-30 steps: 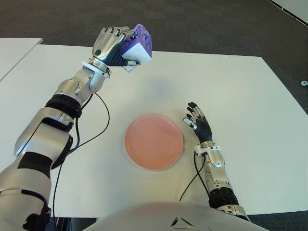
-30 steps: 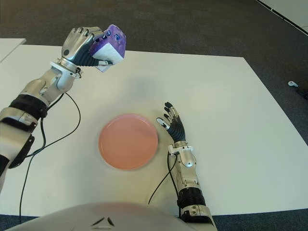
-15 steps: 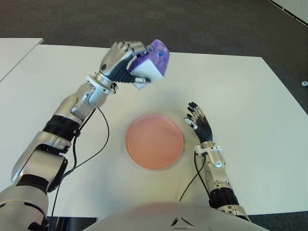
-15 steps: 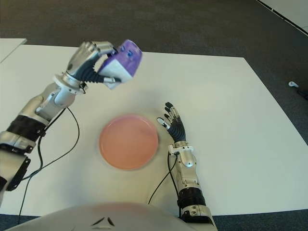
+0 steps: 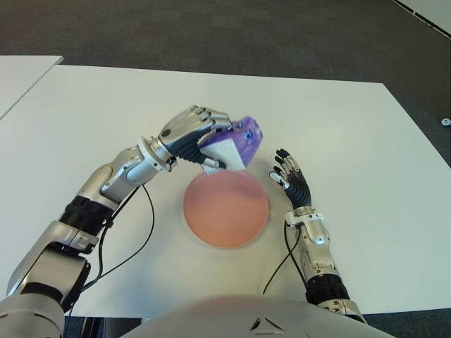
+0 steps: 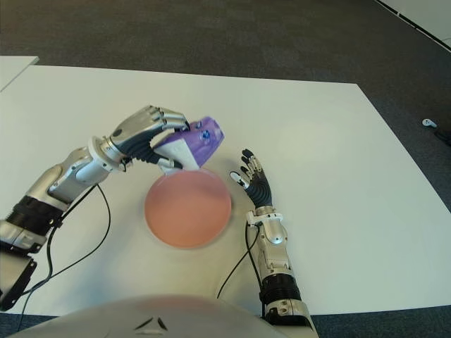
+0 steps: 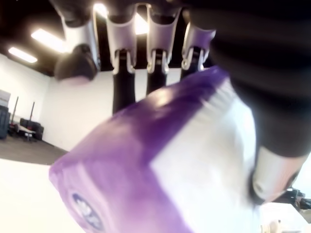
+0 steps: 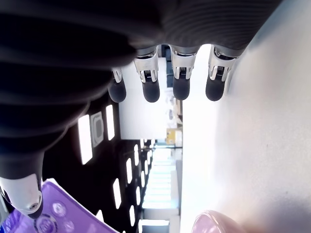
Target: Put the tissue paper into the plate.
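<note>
In the left eye view, a round pink plate [image 5: 225, 206] sits on the white table [image 5: 352, 141], and nothing lies in it. The left hand [image 5: 194, 134] is wrapped tight around a purple and white pack of tissue paper [image 5: 235, 144]. The pack is up in the air over the far edge of the plate. It is tilted, with its long side running from left to right and its purple end pointing to the right and a bit away. The right hand [image 5: 290, 180] shows just to the right of the plate, with its fingers straight and a little apart, holding nothing. The right eye view shows the same things: the pack is above the plate's far rim, and the plate has nothing in it. In the left wrist view, the tissue pack fills most of the picture, and the fingers [image 7: 124, 53] curl over its purple top. In the right wrist view, the right hand's fingers [image 8: 182, 82] stick out straight beside the table, the purple pack peeks in at one corner, and a bit of the pink plate's rim shows too.
</note>
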Action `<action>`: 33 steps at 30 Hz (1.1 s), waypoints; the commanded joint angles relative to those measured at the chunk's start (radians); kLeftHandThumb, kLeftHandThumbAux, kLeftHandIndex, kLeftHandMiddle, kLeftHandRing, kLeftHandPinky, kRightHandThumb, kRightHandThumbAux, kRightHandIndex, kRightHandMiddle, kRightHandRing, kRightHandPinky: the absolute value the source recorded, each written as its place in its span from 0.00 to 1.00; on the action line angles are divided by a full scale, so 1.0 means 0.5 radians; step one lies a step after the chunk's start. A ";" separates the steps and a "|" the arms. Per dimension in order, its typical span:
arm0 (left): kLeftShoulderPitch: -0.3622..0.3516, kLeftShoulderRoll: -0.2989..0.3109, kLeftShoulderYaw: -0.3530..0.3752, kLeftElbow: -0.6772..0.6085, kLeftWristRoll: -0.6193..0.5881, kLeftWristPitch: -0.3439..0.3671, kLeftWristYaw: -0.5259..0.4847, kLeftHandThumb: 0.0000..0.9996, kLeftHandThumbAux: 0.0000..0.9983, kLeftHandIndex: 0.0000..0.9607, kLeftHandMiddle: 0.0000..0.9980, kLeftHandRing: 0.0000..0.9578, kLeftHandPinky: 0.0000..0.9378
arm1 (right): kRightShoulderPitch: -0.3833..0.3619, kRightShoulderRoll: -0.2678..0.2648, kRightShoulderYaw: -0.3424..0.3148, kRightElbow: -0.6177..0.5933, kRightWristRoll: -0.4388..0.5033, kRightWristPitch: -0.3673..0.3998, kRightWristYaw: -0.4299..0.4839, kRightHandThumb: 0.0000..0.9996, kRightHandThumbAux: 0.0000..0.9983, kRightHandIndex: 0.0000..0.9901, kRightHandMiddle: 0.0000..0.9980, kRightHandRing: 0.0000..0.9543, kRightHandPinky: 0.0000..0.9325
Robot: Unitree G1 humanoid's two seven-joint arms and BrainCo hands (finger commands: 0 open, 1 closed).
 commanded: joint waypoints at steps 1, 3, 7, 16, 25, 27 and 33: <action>0.064 0.017 -0.034 0.011 0.076 -0.017 -0.114 0.72 0.70 0.46 0.88 0.90 0.90 | 0.230 0.026 0.023 0.243 -0.031 0.170 -0.014 0.01 0.57 0.00 0.00 0.00 0.00; 0.079 0.014 -0.039 0.010 0.090 -0.022 -0.145 0.72 0.70 0.46 0.88 0.89 0.90 | 0.228 0.022 0.023 0.247 -0.031 0.163 -0.008 0.01 0.57 0.00 0.00 0.00 0.00; 0.104 0.012 -0.044 -0.007 0.104 -0.018 -0.217 0.72 0.70 0.46 0.87 0.88 0.89 | 0.225 0.019 0.024 0.254 -0.030 0.156 -0.003 0.01 0.57 0.00 0.00 0.00 0.00; 0.152 -0.028 -0.054 -0.004 0.200 -0.013 -0.216 0.72 0.70 0.46 0.84 0.86 0.87 | 0.209 0.016 0.017 0.286 -0.026 0.164 -0.001 0.02 0.57 0.00 0.00 0.00 0.00; 0.213 -0.029 -0.039 -0.101 0.179 0.035 -0.287 0.72 0.70 0.46 0.83 0.86 0.87 | 0.208 0.021 0.020 0.264 -0.023 0.181 -0.003 0.02 0.58 0.00 0.00 0.00 0.00; 0.221 -0.028 -0.037 -0.117 0.182 0.049 -0.302 0.72 0.70 0.46 0.83 0.86 0.87 | 0.208 0.024 0.023 0.245 -0.026 0.188 -0.008 0.01 0.57 0.00 0.00 0.00 0.00; 0.239 -0.030 -0.050 -0.159 0.242 0.096 -0.322 0.72 0.70 0.46 0.83 0.86 0.87 | 0.217 0.015 0.021 0.254 -0.026 0.160 0.001 0.02 0.56 0.00 0.00 0.00 0.00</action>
